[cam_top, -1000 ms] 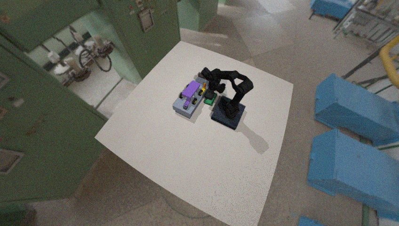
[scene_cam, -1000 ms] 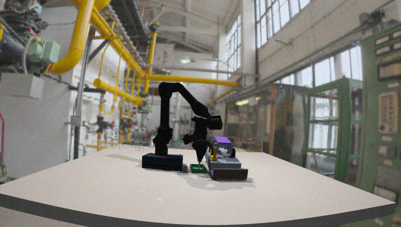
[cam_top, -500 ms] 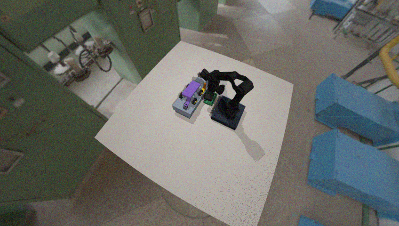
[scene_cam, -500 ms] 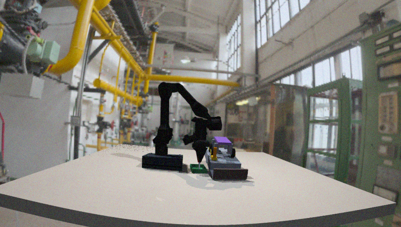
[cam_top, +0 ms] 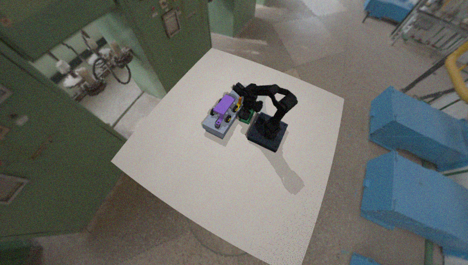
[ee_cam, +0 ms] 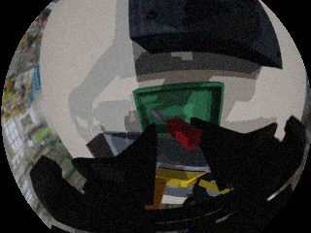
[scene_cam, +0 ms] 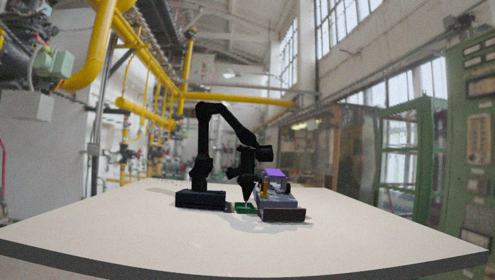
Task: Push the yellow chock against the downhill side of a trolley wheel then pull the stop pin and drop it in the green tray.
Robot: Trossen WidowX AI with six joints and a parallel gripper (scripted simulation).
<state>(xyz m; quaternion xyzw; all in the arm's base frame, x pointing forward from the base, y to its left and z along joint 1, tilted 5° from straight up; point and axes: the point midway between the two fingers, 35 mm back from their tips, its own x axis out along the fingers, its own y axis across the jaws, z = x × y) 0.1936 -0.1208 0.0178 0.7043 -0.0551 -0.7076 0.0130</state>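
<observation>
The purple trolley [cam_top: 224, 103] [scene_cam: 274, 172] stands on the grey ramp [cam_top: 213, 130] [scene_cam: 279, 203]. The yellow chock [scene_cam: 265, 189] [ee_cam: 182, 178], with its orange handle up, sits at the downhill side of a near-side wheel; whether they touch cannot be made out. My gripper [scene_cam: 246, 200] [ee_cam: 173, 123] is partly open, low over the green tray [cam_top: 244, 121] [scene_cam: 239, 210] [ee_cam: 180, 85]. The stop pin [scene_cam: 246, 205] [ee_cam: 185, 133] is loose between the parted fingers, tilted, its red head near one fingertip and its shaft down toward the tray. The fingers hide part of the tray.
The arm's dark base [cam_top: 267, 132] [scene_cam: 200, 200] [ee_cam: 204, 24] stands on one side of the tray, the ramp close on the other. A dark end board [scene_cam: 283, 214] closes the ramp's low end. The tray lies on the pale table [cam_top: 184, 147] [scene_cam: 173, 242].
</observation>
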